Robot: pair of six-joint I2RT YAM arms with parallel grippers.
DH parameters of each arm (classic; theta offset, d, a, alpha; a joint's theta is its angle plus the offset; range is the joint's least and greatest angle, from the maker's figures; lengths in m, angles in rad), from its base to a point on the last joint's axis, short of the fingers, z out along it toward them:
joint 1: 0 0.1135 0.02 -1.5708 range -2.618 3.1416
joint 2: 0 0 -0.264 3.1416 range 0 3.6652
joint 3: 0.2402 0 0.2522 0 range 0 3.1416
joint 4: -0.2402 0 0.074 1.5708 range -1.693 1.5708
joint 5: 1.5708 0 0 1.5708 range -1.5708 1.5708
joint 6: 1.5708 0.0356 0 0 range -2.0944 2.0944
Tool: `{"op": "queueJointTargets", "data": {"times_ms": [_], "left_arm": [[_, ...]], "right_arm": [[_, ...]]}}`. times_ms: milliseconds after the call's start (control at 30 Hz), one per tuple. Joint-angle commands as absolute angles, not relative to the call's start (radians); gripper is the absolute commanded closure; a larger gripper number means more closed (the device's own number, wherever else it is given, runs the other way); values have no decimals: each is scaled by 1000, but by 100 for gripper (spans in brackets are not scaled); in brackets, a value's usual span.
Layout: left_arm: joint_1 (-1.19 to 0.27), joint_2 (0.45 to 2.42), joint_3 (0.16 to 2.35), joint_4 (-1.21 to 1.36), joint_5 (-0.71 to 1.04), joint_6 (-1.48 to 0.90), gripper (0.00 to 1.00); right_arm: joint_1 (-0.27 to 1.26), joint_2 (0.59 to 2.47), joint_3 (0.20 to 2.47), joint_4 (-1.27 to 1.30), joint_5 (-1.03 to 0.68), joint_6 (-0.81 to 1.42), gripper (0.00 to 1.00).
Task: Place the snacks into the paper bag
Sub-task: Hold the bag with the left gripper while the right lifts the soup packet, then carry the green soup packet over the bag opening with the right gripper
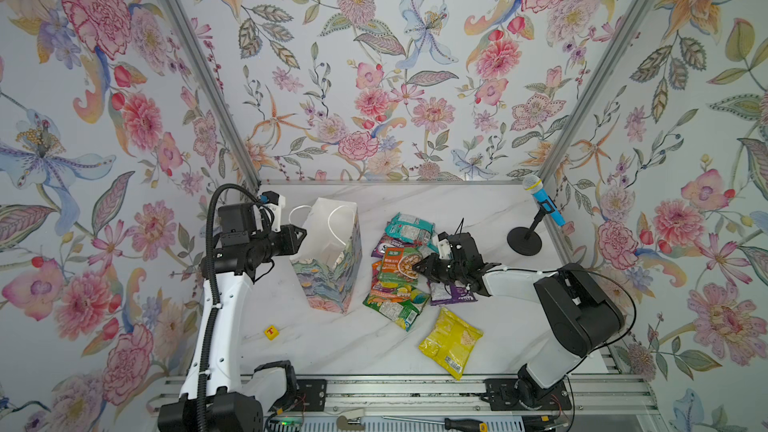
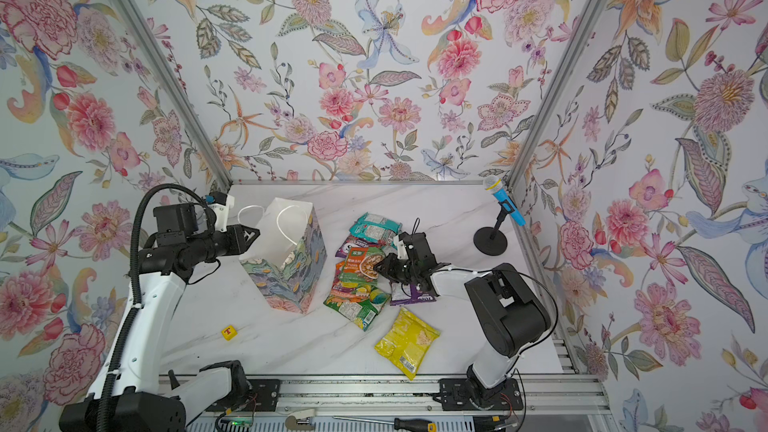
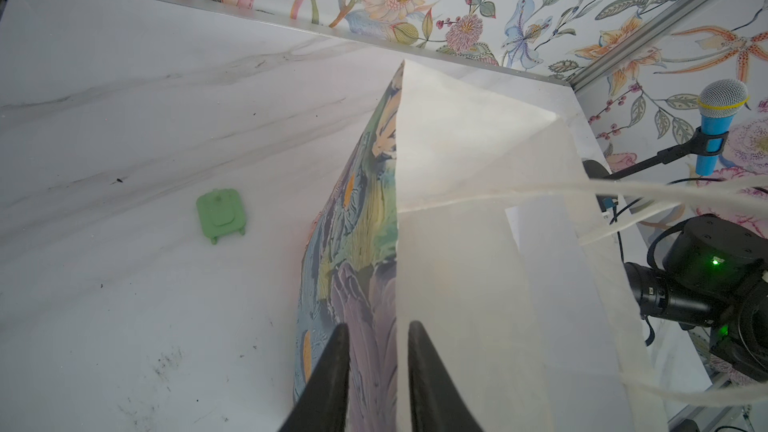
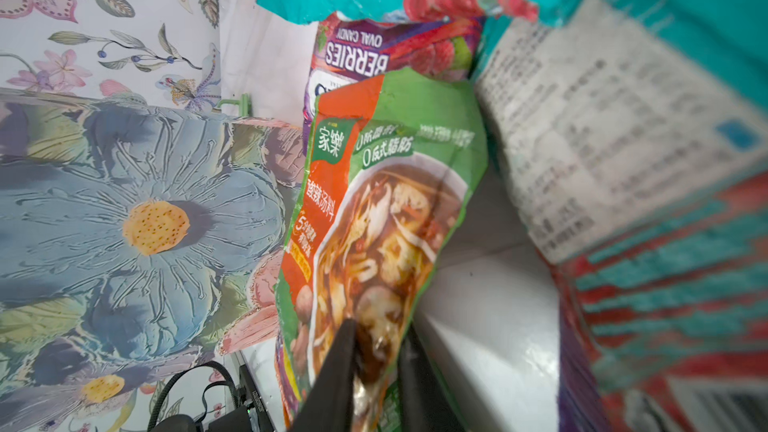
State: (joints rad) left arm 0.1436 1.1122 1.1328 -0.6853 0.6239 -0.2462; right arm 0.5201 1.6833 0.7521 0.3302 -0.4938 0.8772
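Right end effector (image 1: 419,270) clenched on green packet (image 1: 395,264) at the snack pile (image 1: 397,305), mid-desk (image 1: 332,347), just right of bag (image 1: 332,276). Bag upright, mouth open. Left end effector (image 3: 376,332) part-open, fingers astride bag's rim. Yellow packet (image 1: 451,342) lies apart from the pile.

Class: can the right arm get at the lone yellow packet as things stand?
Likely yes: the yellow packet lies alone, uncovered, near that arm. But the right gripper is shut on the green soup packet.

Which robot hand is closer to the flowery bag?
Left. The left gripper straddles the paper bag wall; the right gripper pinches a green packet beside the bag.
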Motion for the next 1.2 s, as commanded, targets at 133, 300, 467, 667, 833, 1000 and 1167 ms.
{"op": "queueJointTargets", "data": {"times_ms": [133, 300, 467, 667, 833, 1000, 1167], "left_arm": [[137, 1089, 1121, -657, 647, -254, 78], [138, 1084, 1113, -646, 653, -261, 79], [138, 1083, 1108, -643, 655, -262, 80], [138, 1076, 1101, -624, 664, -275, 81], [138, 1077, 1108, -632, 669, -272, 82], [137, 1075, 1105, -635, 665, -270, 84], [137, 1078, 1097, -640, 648, -267, 84]], "right_arm": [[520, 1574, 816, 239, -463, 831, 100], [534, 1508, 900, 139, -438, 785, 100], [563, 1459, 996, 83, -417, 761, 100], [620, 1438, 1167, 1, -344, 697, 100], [689, 1479, 1352, -60, -290, 621, 100], [726, 1533, 1511, -96, -252, 567, 100], [769, 1588, 1663, -122, -225, 514, 100]]}}
